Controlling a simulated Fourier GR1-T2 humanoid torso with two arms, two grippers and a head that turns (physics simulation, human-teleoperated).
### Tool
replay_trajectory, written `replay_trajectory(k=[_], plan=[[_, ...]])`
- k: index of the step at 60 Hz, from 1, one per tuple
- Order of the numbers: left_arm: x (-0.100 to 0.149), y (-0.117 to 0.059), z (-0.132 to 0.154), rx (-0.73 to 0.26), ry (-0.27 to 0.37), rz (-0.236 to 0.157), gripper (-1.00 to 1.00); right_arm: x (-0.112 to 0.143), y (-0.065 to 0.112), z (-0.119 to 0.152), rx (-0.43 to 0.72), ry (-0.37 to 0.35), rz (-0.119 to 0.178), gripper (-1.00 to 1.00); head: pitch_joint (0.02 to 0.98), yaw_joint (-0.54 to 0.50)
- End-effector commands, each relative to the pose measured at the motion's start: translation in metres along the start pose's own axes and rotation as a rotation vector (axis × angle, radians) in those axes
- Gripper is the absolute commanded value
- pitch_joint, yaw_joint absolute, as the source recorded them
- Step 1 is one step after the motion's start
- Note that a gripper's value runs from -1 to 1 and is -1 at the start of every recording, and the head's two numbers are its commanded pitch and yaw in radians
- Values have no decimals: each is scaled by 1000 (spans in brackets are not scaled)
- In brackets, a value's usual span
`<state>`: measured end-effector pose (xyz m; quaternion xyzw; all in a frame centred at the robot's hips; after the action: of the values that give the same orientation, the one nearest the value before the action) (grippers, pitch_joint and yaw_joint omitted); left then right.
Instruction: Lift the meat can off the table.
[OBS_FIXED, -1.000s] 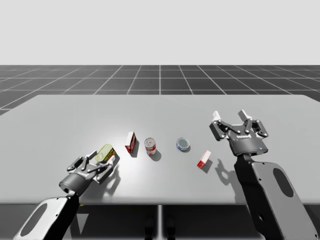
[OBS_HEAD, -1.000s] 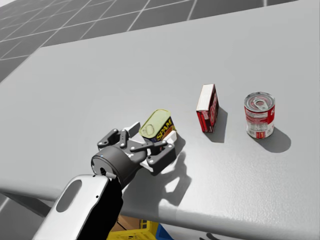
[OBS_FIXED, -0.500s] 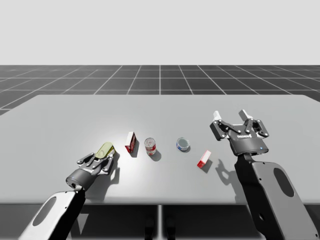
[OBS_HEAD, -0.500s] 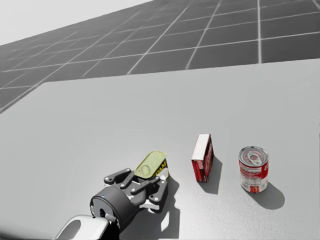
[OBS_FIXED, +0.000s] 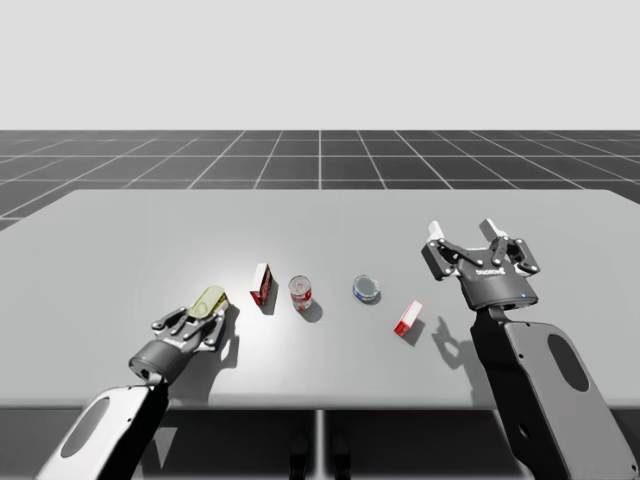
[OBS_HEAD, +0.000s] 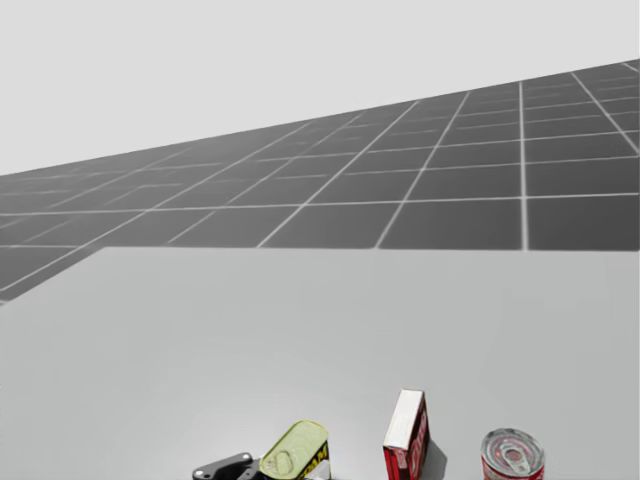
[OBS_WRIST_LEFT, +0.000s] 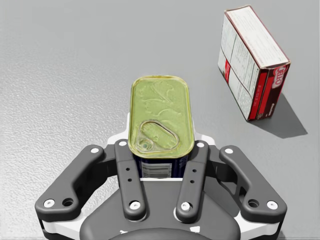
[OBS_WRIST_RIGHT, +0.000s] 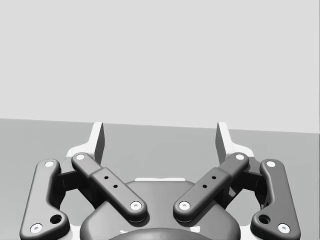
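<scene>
Wide grey tabletop (OBS_FIXED: 120, 250). Well away from the red box (OBS_FIXED: 261, 284), my right gripper (OBS_FIXED: 462, 235) hangs with jaws spread wide and empty. Near that box, my left gripper (OBS_WRIST_LEFT: 160, 150) has its jaws clamped on both sides of the meat can (OBS_WRIST_LEFT: 161, 115), which sits tilted and low. The call: lift straight up, slowly, with a firm grip, clear of the box.

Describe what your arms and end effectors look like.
My left arm and right arm are white to light grey shells, each with a dark oval forearm panel. The left end effector and right end effector match: a rounded dark housing, black linkage bars with silver rivets, and two white-tipped fingers.
</scene>
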<state>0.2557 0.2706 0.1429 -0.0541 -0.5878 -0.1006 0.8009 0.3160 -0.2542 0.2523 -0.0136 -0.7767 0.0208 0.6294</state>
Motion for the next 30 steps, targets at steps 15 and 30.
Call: replay_trajectory(k=[15,30], plan=[[65,-8,22,-80,-123,-107,1000,-1,-2,-2,-2,-1,0,-1000,438,420],[122,-5,45,-39,-255,-179,1000,0,-3,-2,-2,2,-1,-1000,446,420]])
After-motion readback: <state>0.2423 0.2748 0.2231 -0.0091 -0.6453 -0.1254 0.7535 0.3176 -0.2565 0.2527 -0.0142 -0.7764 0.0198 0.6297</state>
